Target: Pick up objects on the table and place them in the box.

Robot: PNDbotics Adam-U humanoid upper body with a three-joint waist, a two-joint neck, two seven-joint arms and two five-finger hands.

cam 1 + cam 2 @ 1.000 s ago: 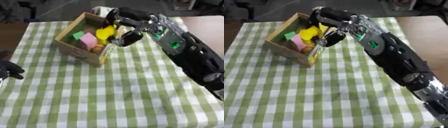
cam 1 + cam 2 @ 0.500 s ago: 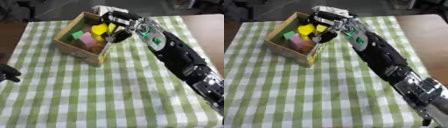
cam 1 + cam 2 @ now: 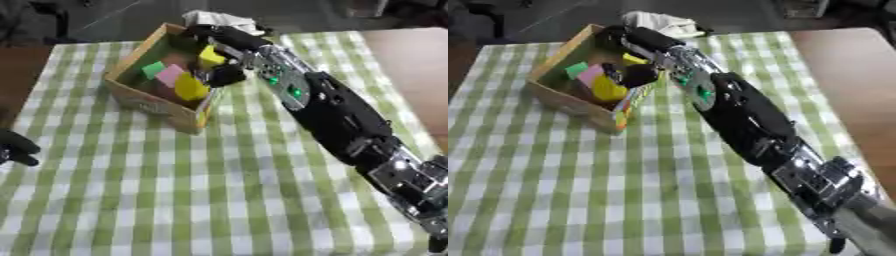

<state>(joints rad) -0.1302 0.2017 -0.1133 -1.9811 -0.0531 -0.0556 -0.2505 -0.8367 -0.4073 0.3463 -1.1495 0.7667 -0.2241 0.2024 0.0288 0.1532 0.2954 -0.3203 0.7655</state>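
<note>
cardboard box [image 3: 144,102] holds yellow, pink, green blocks [image 3: 168,75].

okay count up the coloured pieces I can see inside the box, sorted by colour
Yellow: 2, a small block and a larger rounded piece
Green: 1
Pink: 1
Total: 4 visible in the box; the right hand may hide more.

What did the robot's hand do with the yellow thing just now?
The right hand carried the yellow object further over the box and lower inside, beside the pink piece and green piece. Box and left hand stayed put.
</note>
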